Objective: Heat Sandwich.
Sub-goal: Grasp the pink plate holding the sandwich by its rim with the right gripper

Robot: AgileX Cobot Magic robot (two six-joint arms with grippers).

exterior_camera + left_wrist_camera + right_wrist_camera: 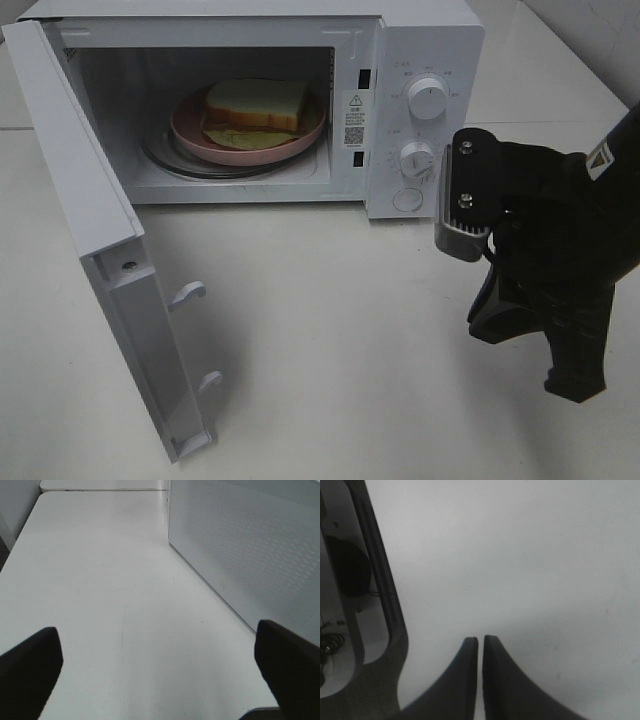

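The sandwich (255, 105), white bread with a tan crust and green lettuce under it, lies on a round pink plate (188, 137) inside the open white microwave (425, 40). The microwave door (90, 220) is swung out wide to the left. My right gripper (575, 388) hangs over the table to the right of the microwave, apart from it. In the right wrist view its fingers (470, 680) are pressed together with nothing between them. My left gripper (157, 632) is wide open and empty above bare table beside the door's dotted outer face (240, 545). It is out of the exterior view.
Two dials (427, 100) (416, 160) and a round button (408, 200) sit on the microwave's right panel. The open door juts far toward the table's front left. A dark curved frame (385, 610) shows in the right wrist view. White table (330, 330) lies in front of the microwave.
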